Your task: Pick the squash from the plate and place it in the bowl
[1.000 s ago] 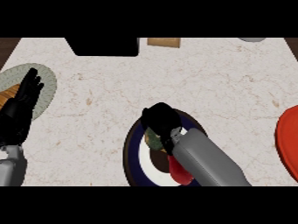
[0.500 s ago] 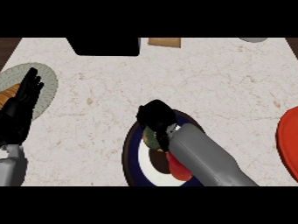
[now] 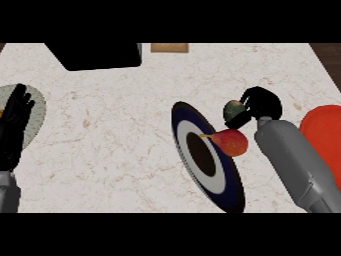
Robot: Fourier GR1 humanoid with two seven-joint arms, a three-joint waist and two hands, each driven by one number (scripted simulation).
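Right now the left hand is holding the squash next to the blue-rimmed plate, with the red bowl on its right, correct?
No: the right hand is curled round the squash; the left hand rests open at the left edge, as the head view shows. The rest holds: the squash is next to the blue-rimmed plate, with the red bowl on its right.

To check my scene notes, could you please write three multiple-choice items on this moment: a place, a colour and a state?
1. Where is the bowl? A) right edge B) top left C) centre
2. What colour is the fruit at the plate's rim? A) red B) blue C) white
3. The right hand is: A) open flat B) shut on the squash C) out of view
A: the bowl lies at the right edge. A: the fruit is red. B: its fingers curl round the squash.
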